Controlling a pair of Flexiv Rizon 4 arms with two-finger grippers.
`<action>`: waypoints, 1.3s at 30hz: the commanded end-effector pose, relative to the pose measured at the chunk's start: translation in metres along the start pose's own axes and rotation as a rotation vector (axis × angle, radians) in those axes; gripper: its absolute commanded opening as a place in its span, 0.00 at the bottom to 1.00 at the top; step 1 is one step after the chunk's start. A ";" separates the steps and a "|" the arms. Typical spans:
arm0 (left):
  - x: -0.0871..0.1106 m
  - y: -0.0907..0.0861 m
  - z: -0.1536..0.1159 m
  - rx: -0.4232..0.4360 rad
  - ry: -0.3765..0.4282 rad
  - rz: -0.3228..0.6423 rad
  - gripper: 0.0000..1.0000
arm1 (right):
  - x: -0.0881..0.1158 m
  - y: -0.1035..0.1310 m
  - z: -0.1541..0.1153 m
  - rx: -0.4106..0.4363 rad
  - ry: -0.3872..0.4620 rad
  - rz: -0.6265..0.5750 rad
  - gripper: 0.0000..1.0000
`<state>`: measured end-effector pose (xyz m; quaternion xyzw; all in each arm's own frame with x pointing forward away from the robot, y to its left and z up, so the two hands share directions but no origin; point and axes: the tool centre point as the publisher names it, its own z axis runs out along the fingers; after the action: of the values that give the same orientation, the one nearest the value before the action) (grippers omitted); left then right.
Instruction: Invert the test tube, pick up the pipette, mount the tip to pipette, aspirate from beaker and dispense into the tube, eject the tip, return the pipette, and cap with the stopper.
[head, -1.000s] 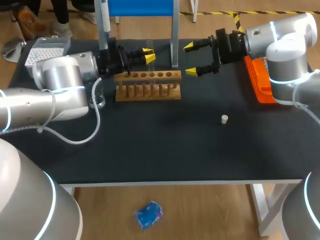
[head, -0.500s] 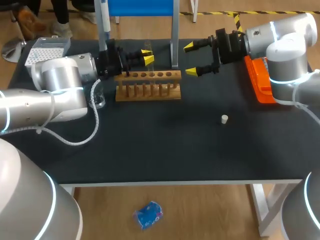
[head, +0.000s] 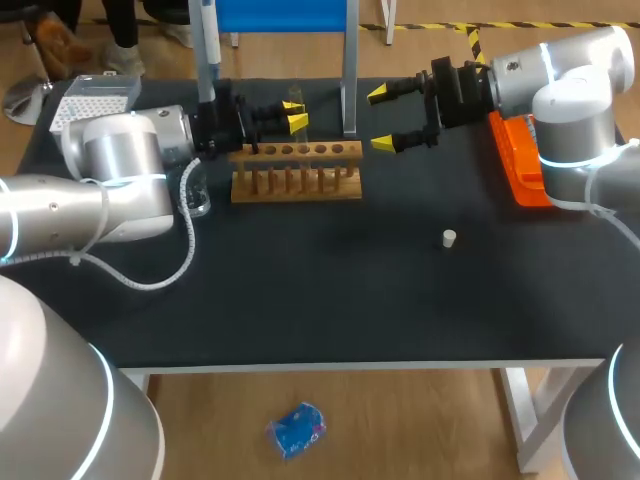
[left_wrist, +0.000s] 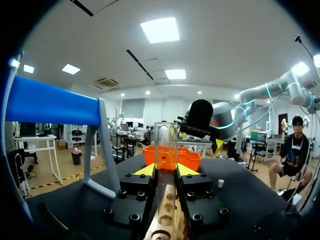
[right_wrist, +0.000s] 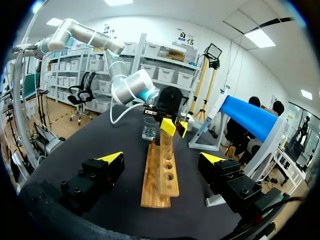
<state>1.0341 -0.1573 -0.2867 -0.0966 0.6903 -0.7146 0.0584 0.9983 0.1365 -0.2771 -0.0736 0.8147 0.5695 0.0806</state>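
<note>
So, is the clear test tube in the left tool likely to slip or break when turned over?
Probably fragile: the test tube looks like thin clear glass. It may slip, since the left tool pinches its smooth round wall with two yellow tips. It looks empty, so likely light.

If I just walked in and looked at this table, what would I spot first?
Your eye would go to the bright yellow tips of the left hand, pinching a clear glass tube upright above the wooden rack. Facing it, the right hand hangs wide open, with an orange tray at the right edge behind it. One small white stopper sits alone on the black table.
</note>
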 end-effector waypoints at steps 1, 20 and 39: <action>0.001 0.002 -0.001 -0.006 0.001 -0.003 0.00 | 0.000 0.000 0.000 0.001 0.000 -0.001 1.00; 0.001 -0.013 -0.011 -0.028 -0.026 0.009 1.00 | 0.000 0.000 0.000 0.001 0.000 -0.001 1.00; 0.015 -0.109 -0.041 -0.324 -0.073 0.032 1.00 | 0.000 0.000 0.000 0.001 0.000 -0.001 1.00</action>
<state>1.0294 -0.1209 -0.2077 -0.1042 0.7581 -0.6393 0.0761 0.9983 0.1365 -0.2771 -0.0736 0.8147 0.5695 0.0806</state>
